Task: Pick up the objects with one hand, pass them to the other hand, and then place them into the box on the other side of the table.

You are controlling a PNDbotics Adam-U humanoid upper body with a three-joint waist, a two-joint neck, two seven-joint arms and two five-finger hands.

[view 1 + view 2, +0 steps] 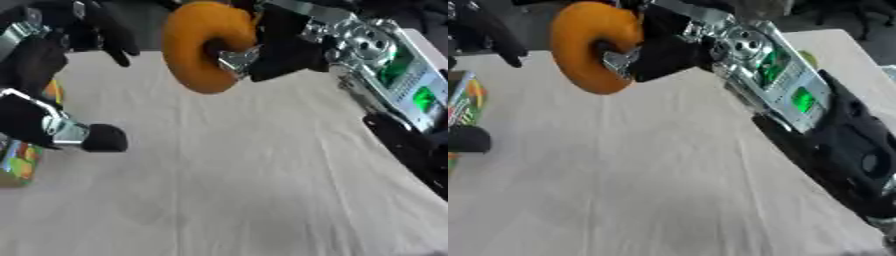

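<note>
Left hand shows at the left edge of the tabletop, its black fingers spread and relaxed, one fingertip jutting out toward the middle, nothing held. Just behind and under it lies a colourful box, printed in green, orange and yellow, resting on the cloth-covered tabletop. To the right of the box, raised well above the tabletop, is an orange ring shaped like a doughnut. Right hand comes in from the upper right and has the ring in its grasp, a finger hooked through the hole and the rest curled around its right side
</note>
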